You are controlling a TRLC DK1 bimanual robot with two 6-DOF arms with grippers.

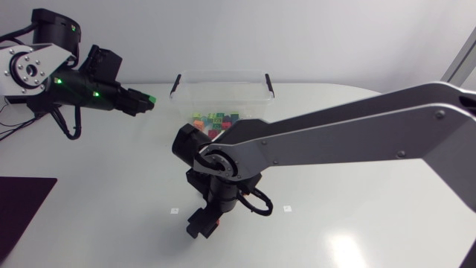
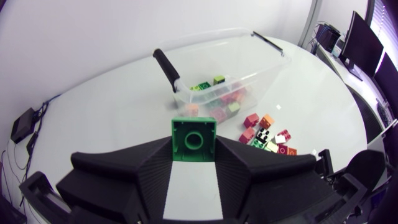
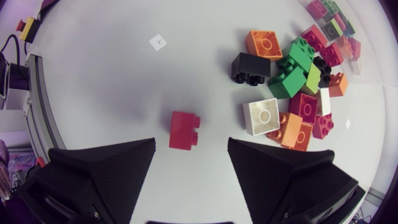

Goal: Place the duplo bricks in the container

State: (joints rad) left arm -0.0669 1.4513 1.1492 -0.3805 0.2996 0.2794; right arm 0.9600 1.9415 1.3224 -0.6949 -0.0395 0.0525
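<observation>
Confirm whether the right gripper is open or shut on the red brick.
Open. The fingers of the right gripper stand wide apart; the red brick lies just ahead of the gap, touching neither.

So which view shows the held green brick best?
The left wrist view: the green brick sits large and close, its hollow face clear. The head view shows only a small green spot; the right wrist view misses it.
</observation>
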